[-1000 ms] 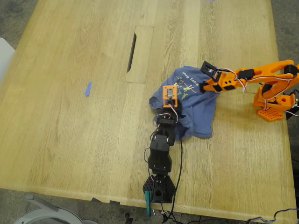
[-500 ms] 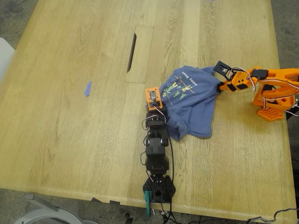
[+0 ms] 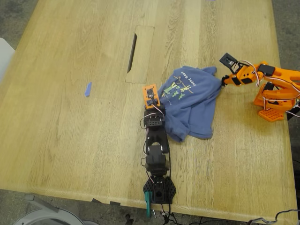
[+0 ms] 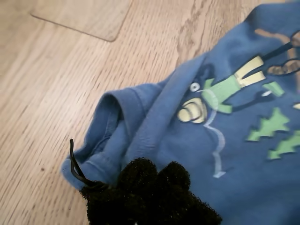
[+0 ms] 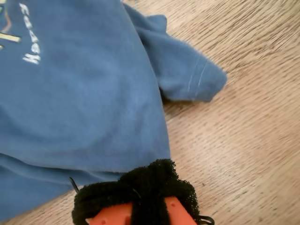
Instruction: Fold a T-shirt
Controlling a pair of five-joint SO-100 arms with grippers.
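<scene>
Black arm's first gripper (image 3: 156,100) sits nearest, jaws pinched shut on the T-shirt (image 3: 190,101) at its edge on the exterior view's left; the first wrist view shows black foam pads (image 4: 150,190) clamped on a bunched blue hem. The shirt lies crumpled on the wooden table (image 3: 70,117), print up, just right of the table's cutout slot (image 3: 132,52). Farther off, the orange arm's second gripper (image 3: 224,78) is closed on the shirt's right edge.
</scene>
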